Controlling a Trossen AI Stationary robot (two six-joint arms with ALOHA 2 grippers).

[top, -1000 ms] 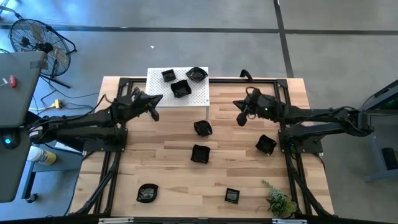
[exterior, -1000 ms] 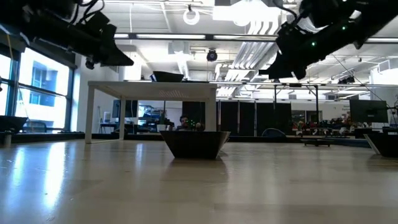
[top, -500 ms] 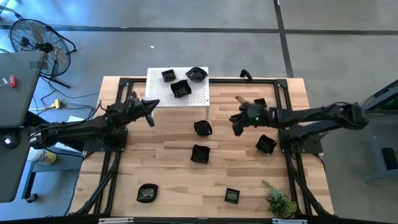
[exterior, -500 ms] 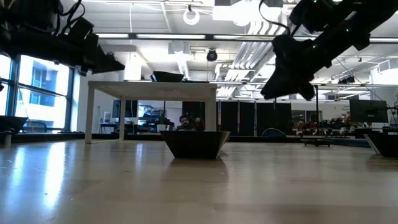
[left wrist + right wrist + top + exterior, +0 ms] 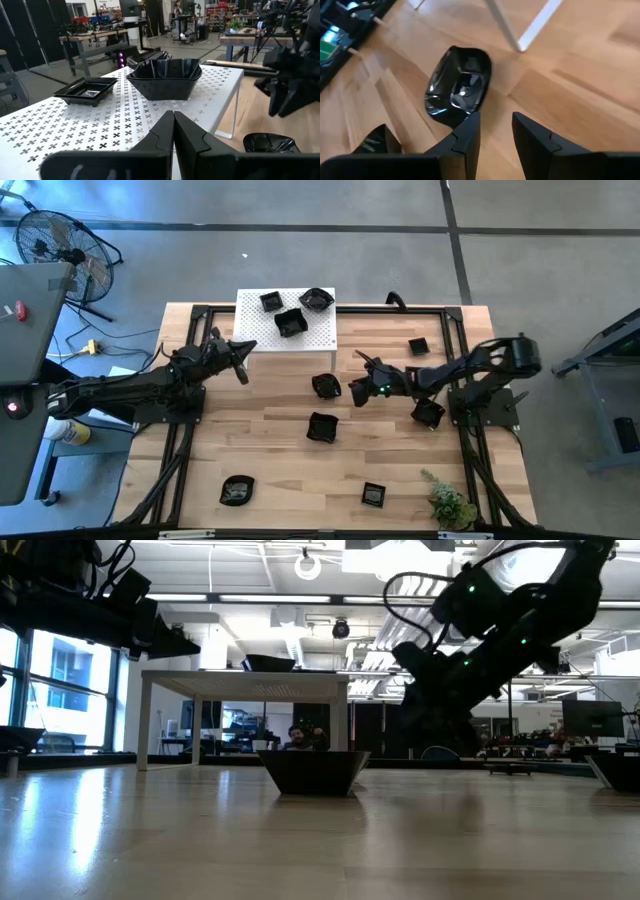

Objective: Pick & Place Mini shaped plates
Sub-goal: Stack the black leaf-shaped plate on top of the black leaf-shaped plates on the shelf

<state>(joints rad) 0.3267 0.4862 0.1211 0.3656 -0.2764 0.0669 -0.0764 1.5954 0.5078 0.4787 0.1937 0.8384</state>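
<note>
the left gripper (image 5: 173, 131) has its two dark fingers pressed together over a white table with little cross holes (image 5: 75, 132). on it sits a big black wavy dish (image 5: 164, 77), a flat square black dish (image 5: 86, 90) near it, and another dish (image 5: 147, 55) behind. past the table's edge, a round black dish (image 5: 270, 144) lies on the wood, with the other arm (image 5: 290, 75) above it

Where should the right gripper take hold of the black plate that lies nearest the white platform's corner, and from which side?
Probably on the raised rim of the plate, coming down from above with one finger inside the bowl and one outside. It sits flat on the wooden table, so only the rim gives an edge. The right gripper is open beside it, its gap looking narrower than the plate.
</note>
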